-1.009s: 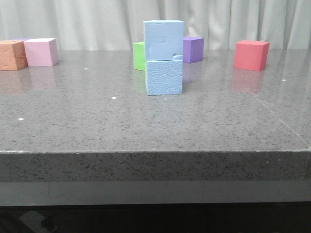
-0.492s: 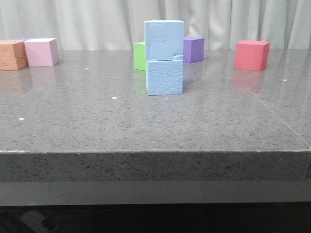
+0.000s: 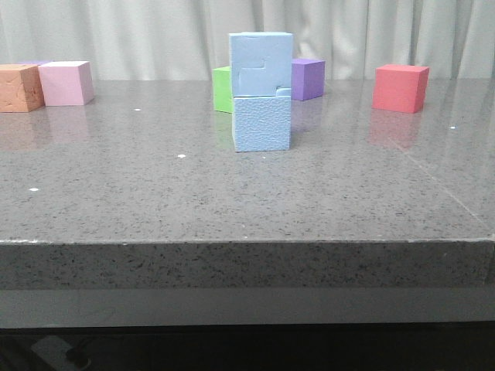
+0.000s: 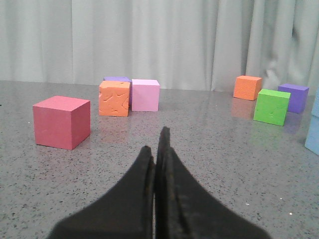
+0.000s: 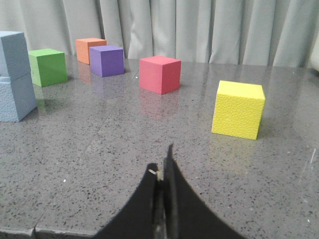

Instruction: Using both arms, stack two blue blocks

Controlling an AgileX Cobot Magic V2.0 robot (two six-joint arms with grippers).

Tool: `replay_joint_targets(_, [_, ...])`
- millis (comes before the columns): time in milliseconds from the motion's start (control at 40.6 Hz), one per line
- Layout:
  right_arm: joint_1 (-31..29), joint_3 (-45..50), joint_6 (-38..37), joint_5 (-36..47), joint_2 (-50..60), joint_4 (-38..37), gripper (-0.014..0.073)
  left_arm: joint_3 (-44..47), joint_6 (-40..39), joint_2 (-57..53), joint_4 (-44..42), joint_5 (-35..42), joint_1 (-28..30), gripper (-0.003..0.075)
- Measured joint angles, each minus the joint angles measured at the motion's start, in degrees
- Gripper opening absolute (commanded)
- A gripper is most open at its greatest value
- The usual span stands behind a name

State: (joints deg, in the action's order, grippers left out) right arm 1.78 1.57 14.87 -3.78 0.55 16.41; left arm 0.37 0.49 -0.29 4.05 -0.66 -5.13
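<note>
Two pale blue blocks stand stacked mid-table in the front view: the upper blue block (image 3: 261, 63) with stepped seam lines rests on the pebbled lower blue block (image 3: 262, 123). The same stack shows in the right wrist view, upper block (image 5: 12, 48) over lower block (image 5: 15, 98), and a sliver of it (image 4: 313, 129) at the left wrist view's edge. My left gripper (image 4: 156, 144) is shut and empty, low over the table far from the stack. My right gripper (image 5: 162, 162) is shut and empty too. Neither gripper appears in the front view.
A green cube (image 3: 223, 89) and a purple cube (image 3: 308, 78) sit just behind the stack. A red cube (image 3: 400, 87) stands at the right; orange (image 3: 20, 87) and pink (image 3: 66, 83) cubes at the far left. A yellow cube (image 5: 238, 109) lies near my right gripper, another red cube (image 4: 62, 122) near my left.
</note>
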Motion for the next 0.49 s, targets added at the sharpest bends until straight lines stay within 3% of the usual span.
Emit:
replay_joint_targets(123, [0.0, 0.0, -3.4, 0.5, 0.0, -2.4, -0.0118, 0.0, 0.0, 0.0, 0.0, 0.0, 0.0, -0.002])
replay_joint_targets(345, [0.0, 0.0, -15.9, 2.2, 0.0, -11.7, -0.0118, 0.0, 0.0, 0.0, 0.0, 0.0, 0.0, -0.002])
replay_joint_targets(492, [0.0, 0.0, -18.3, 2.4, 0.0, -13.6, -0.0118, 0.0, 0.0, 0.0, 0.0, 0.0, 0.0, -0.002])
